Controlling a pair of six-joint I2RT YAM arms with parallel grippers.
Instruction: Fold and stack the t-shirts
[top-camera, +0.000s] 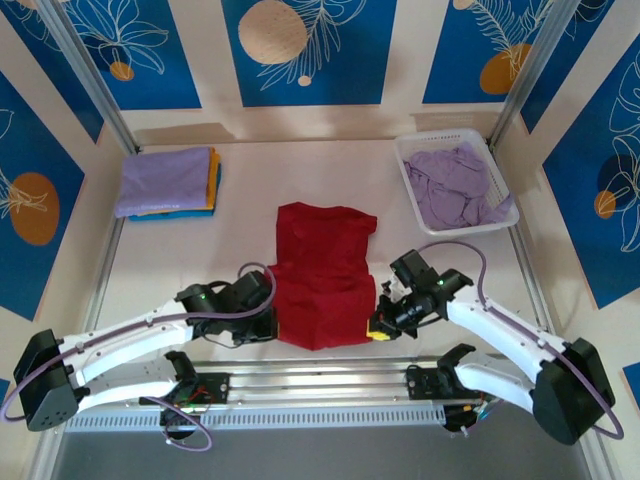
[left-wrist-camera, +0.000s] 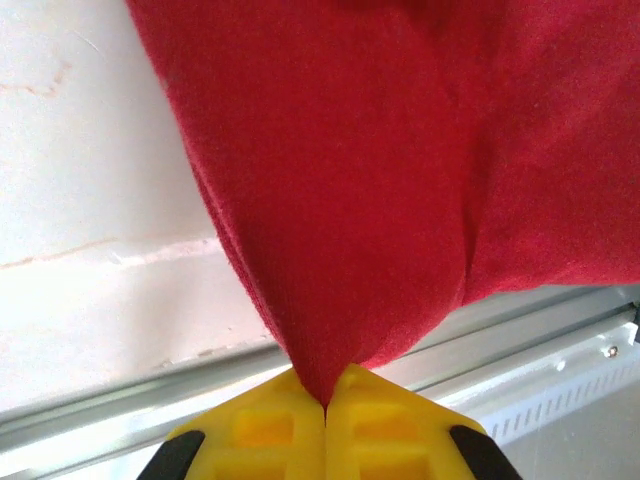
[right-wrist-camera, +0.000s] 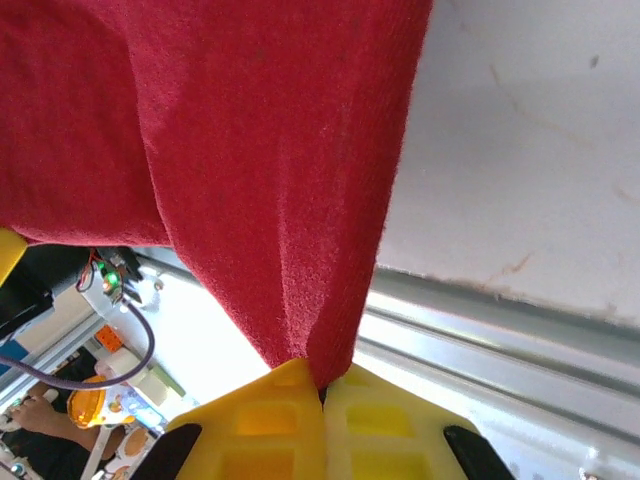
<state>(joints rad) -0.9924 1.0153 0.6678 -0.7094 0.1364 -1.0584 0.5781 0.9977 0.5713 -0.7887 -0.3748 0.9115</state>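
The red shirt (top-camera: 325, 275) on the bench (top-camera: 180, 260) is pinched at its near corners by the left tool (left-wrist-camera: 324, 405) and right tool (right-wrist-camera: 322, 392). A stack (top-camera: 168, 182) is folded far left; lavender shirts (top-camera: 455, 190) are left in the basket (top-camera: 436, 137).

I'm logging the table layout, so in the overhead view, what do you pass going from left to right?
Folded stack of t-shirts, lavender on top → left gripper → dark red t-shirt, pinched at its near corners by both grippers → right gripper → white basket holding lavender t-shirts.
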